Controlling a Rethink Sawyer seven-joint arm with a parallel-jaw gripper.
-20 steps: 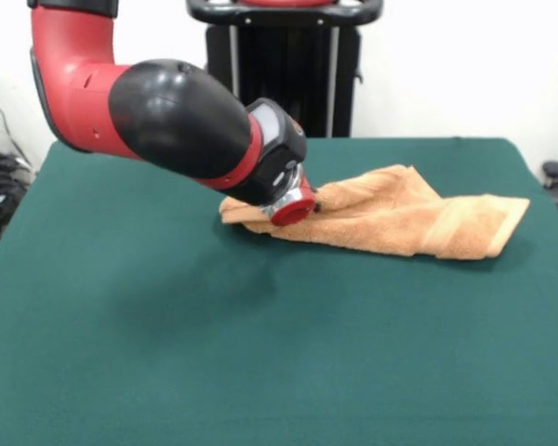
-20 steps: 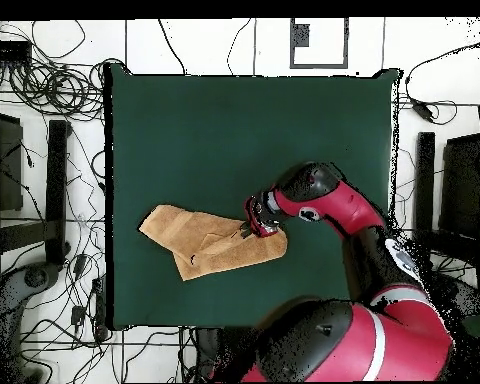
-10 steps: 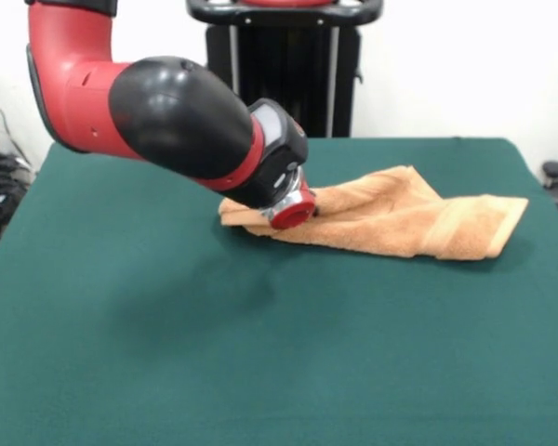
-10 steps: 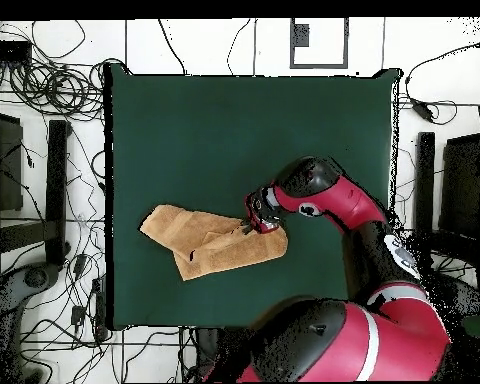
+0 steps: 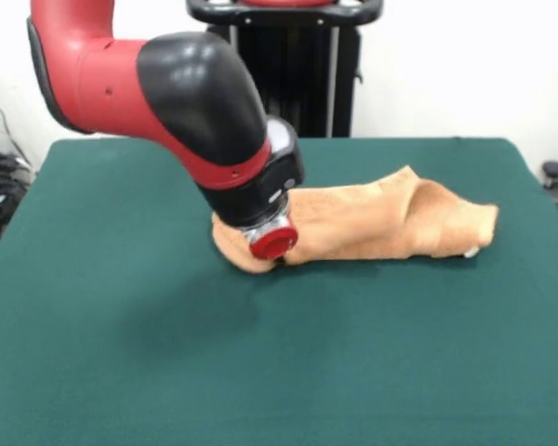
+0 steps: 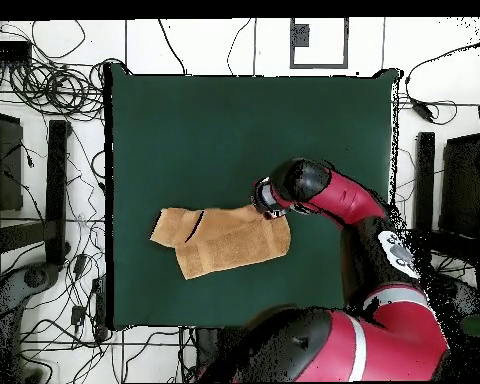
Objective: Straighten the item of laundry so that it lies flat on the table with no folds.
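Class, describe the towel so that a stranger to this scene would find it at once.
Start at the dark green table. Below the red and black arm's tip lies the towel, stretching away to one side. It is the only orange-tan, rumpled cloth on the green.

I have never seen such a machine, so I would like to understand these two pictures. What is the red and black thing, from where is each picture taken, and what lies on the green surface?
The red and black thing is a robot arm on a pedestal. One picture is taken from across the table, facing the robot. The other looks straight down from above, with the robot's base at the bottom, so sides are turned around between them.

On the green table lies one orange-tan towel, not flat: it is bunched and folded over itself. The arm's end, the gripper, is down at one end of the towel. Its fingers are hidden, so I cannot tell whether it holds the cloth.
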